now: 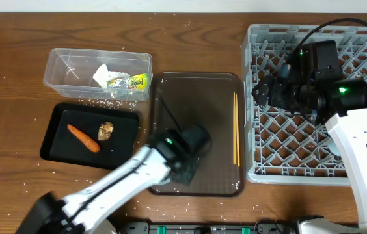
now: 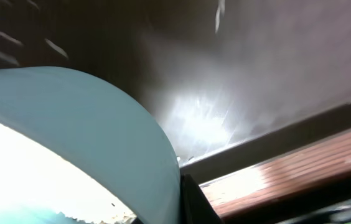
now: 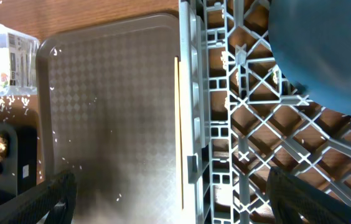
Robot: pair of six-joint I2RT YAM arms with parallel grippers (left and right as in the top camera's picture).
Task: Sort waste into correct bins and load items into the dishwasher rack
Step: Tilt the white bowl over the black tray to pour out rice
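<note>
Nearest the robot, the left claw (image 1: 187,166) was clamped right down over the near end of the brown serving tray (image 1: 196,97). What looked like a pale blue cup (image 2: 88,137) filled its wrist view, though I honestly couldn't tell if the rim was pinched. It seemed light, hard and slick, so I'd grab the rim wall. Further out, the chopsticks (image 1: 235,127) lay flat along the tray's right side: stiff, feather-light and tricky to get under, so mid-length seems best. The black tray (image 1: 56,146) held the carrot piece (image 1: 82,138) and brown lump (image 1: 106,130). Beyond it, the clear tub (image 1: 66,62) had the tissue (image 1: 102,73) and yellow-green wrapper (image 1: 131,82), print too small to read. Over the dishwasher rack (image 1: 268,156), the right claw (image 3: 172,186) hung wide open and empty, near the blue plate (image 3: 325,56).
</note>
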